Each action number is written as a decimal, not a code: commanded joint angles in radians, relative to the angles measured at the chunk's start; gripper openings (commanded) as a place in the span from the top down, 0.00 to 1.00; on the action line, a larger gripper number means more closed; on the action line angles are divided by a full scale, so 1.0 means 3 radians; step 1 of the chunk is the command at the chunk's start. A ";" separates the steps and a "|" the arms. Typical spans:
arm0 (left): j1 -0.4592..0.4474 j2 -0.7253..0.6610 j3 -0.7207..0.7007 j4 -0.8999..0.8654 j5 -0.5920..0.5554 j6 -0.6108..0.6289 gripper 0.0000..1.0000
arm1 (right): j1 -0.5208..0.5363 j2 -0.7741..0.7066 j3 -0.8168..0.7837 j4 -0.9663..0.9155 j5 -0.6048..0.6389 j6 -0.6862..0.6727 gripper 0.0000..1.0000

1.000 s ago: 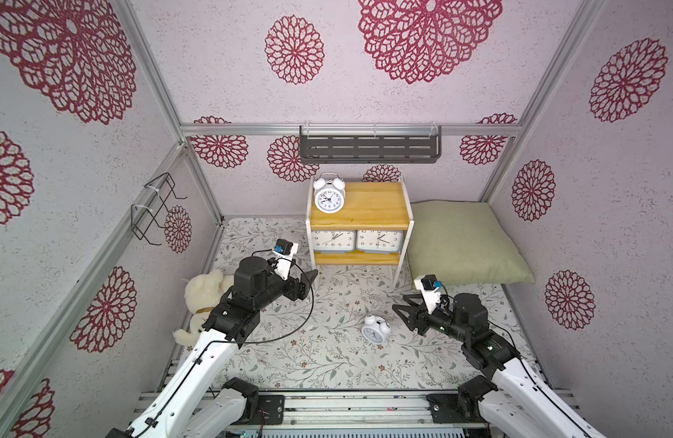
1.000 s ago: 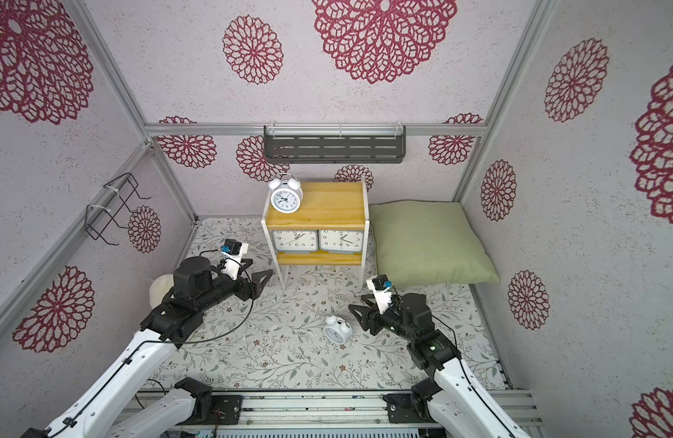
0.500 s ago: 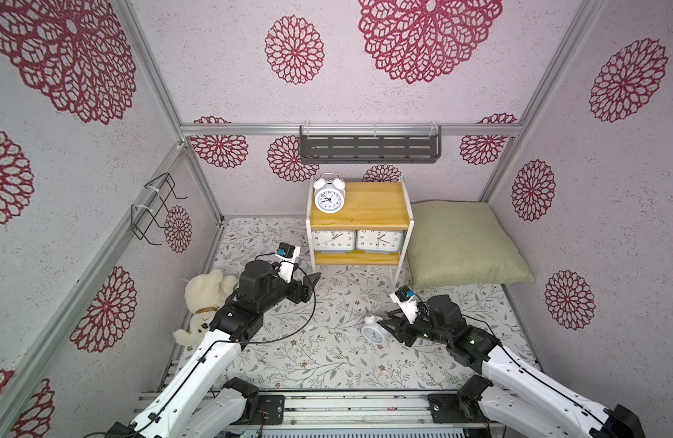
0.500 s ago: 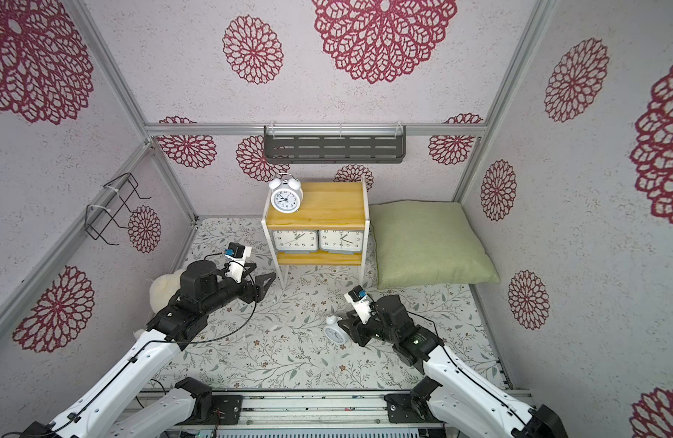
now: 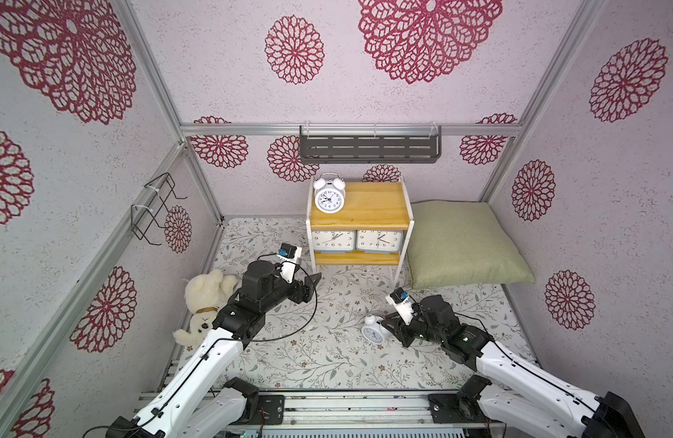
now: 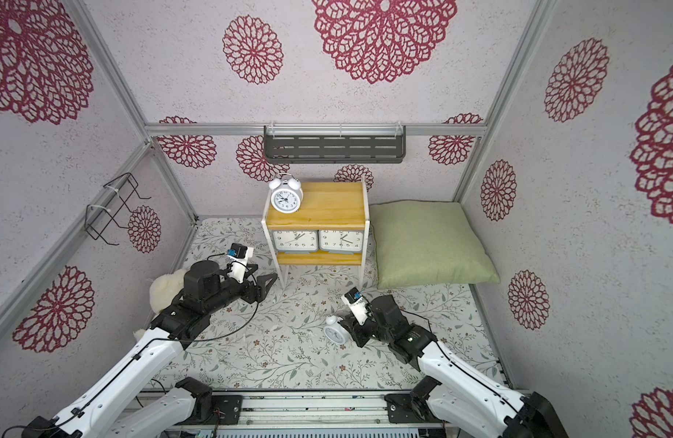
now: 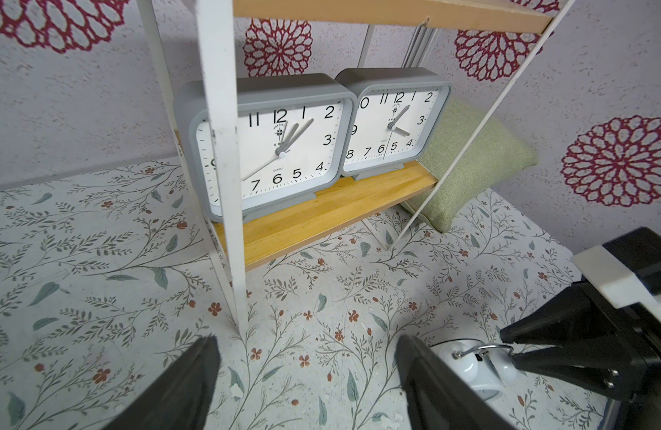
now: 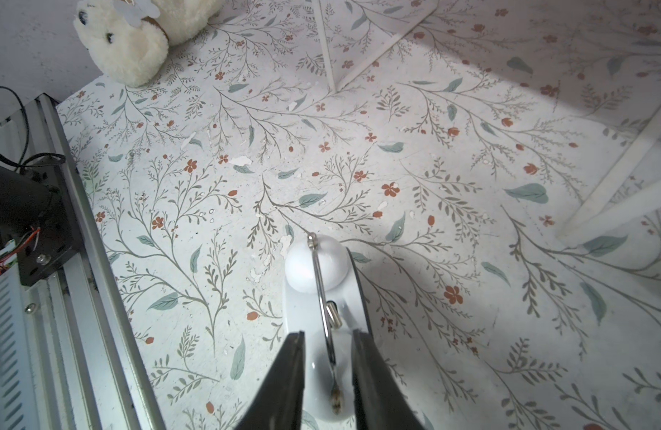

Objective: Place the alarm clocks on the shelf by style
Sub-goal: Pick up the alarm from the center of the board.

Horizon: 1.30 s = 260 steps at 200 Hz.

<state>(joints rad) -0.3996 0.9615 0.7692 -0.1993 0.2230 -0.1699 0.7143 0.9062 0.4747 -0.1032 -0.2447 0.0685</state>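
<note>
The shelf (image 5: 373, 204) stands at the back. One white twin-bell alarm clock (image 5: 329, 197) is on its top board, and two grey rectangular clocks (image 5: 333, 240) (image 5: 378, 240) stand side by side on the lower board (image 7: 321, 212). A second twin-bell clock (image 5: 373, 333) (image 6: 334, 333) lies on the floral floor. My right gripper (image 5: 386, 326) (image 8: 328, 335) is closing on that clock's near bell, with the wire handle (image 8: 321, 290) running between the fingers. My left gripper (image 5: 314, 282) (image 7: 306, 338) hovers open and empty near the shelf's front left leg (image 7: 228, 223).
A green pillow (image 5: 464, 246) lies to the right of the shelf. A cream teddy bear (image 5: 206, 299) lies on the floor under my left arm. A dark slotted rack (image 5: 369, 149) hangs above the shelf, and a black wire holder (image 5: 153, 208) is on the left wall.
My right arm reached left to the clock on the floor and its jaws began to close around the bell and handle. The left arm sank slightly and stayed open.
</note>
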 commanded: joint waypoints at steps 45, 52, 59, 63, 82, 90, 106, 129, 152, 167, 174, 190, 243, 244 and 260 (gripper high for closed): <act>-0.0030 0.0097 -0.0013 0.0074 0.0127 0.0013 0.20 | 0.0043 0.0051 0.0095 0.0111 0.0049 -0.0073 0.84; -0.0037 0.0108 -0.0008 0.0073 0.0131 0.0018 0.21 | 0.0043 0.0061 0.0095 0.0109 0.0049 -0.0072 0.84; -0.0036 0.0117 -0.0003 0.0072 0.0146 0.0018 0.21 | 0.0047 0.0068 0.0095 0.0116 0.0049 -0.0077 0.84; -0.0039 0.0126 0.0000 0.0072 0.0160 0.0024 0.21 | 0.0048 0.0072 0.0095 0.0114 0.0044 -0.0078 0.84; -0.0057 0.0161 0.0013 0.0074 0.0200 0.0040 0.21 | 0.0048 0.0083 0.0085 0.0124 0.0049 -0.0089 0.84; -0.0063 0.0178 0.0022 0.0066 0.0213 0.0045 0.21 | 0.0050 0.0088 0.0084 0.0124 0.0047 -0.0087 0.84; -0.0084 0.0213 0.0043 0.0052 0.0221 0.0060 0.22 | 0.0048 0.0088 0.0084 0.0130 0.0059 -0.0093 0.84; -0.0112 0.0248 0.0067 0.0046 0.0258 0.0090 0.23 | 0.0053 0.0082 0.0081 0.0139 0.0054 -0.0114 0.89; -0.0145 0.0311 0.0095 0.0045 0.0346 0.0149 0.24 | 0.0053 0.0061 0.0085 0.0160 0.0078 -0.0154 0.99; -0.0186 0.0374 0.0122 0.0042 0.0422 0.0189 0.24 | 0.0053 0.0010 0.0084 0.0182 0.0104 -0.0174 1.00; -0.0210 0.0415 0.0142 0.0032 0.0465 0.0216 0.25 | 0.0053 -0.0016 0.0085 0.0194 0.0105 -0.0184 1.00; -0.0294 0.0514 0.0208 -0.0013 0.0550 0.0308 0.25 | 0.0053 -0.0089 0.0084 0.0230 0.0082 -0.0211 1.00; -0.0658 0.0939 0.0543 -0.0279 0.1017 0.0854 0.26 | 0.0053 -0.0137 0.0185 0.0309 -0.0251 -0.0249 1.00; -0.0665 0.0948 0.0549 -0.0288 0.1024 0.0869 0.25 | 0.0053 -0.0137 0.0189 0.0311 -0.0257 -0.0249 1.00; -0.0763 0.1076 0.0657 -0.0436 0.1149 0.1137 0.28 | 0.0053 -0.0132 0.0222 0.0344 -0.0357 -0.0250 1.00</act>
<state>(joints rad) -0.5861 1.2388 0.9169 -0.2543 0.4702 0.0246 0.7238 0.8860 0.4747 -0.0834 -0.2745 0.0151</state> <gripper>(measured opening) 0.736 0.061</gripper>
